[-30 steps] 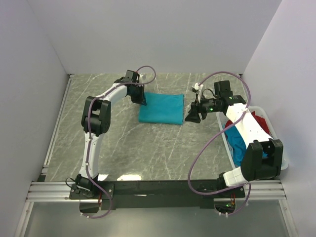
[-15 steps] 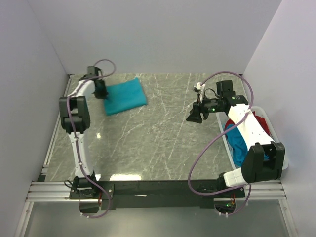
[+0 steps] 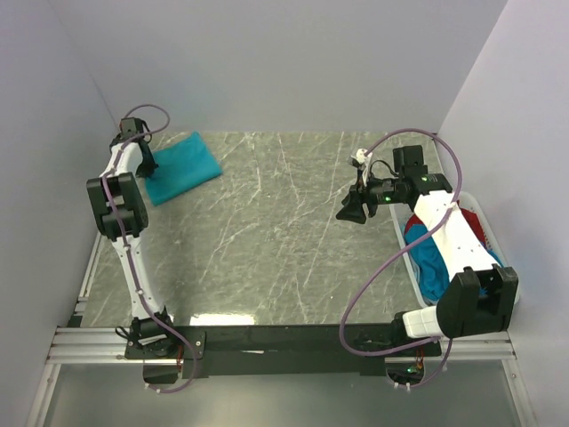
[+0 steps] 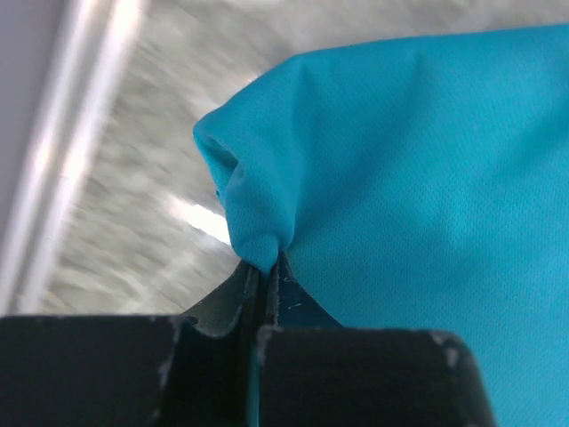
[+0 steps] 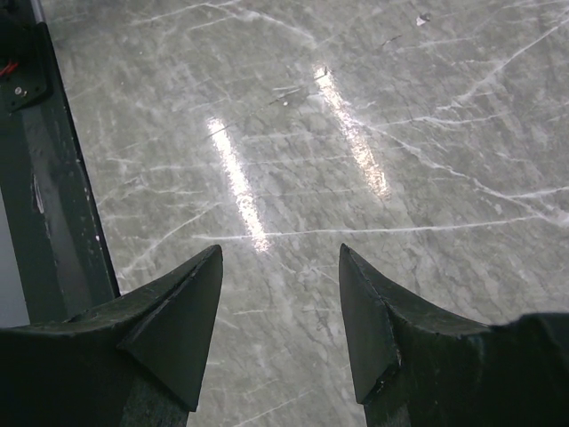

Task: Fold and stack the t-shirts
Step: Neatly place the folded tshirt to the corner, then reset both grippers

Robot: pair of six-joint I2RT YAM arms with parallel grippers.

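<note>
The folded teal t-shirt (image 3: 184,166) lies at the far left corner of the table. My left gripper (image 3: 147,165) is shut on its left edge, by its far left corner; in the left wrist view the teal t-shirt (image 4: 427,160) is pinched between my closed left gripper (image 4: 265,267). My right gripper (image 3: 349,210) is open and empty above the table's right half; the right wrist view shows my right gripper (image 5: 280,267) over bare marble. Blue (image 3: 430,262) and red (image 3: 465,222) t-shirts lie in the white basket (image 3: 411,267) at the right.
Grey walls close in the table at the left, back and right. A metal rail (image 3: 98,258) runs along the left edge. A black bar (image 3: 284,336) crosses the near edge by the arm bases.
My left gripper has dragged the folded teal t-shirt from the table's middle back to the far left corner. My right arm has barely moved.
</note>
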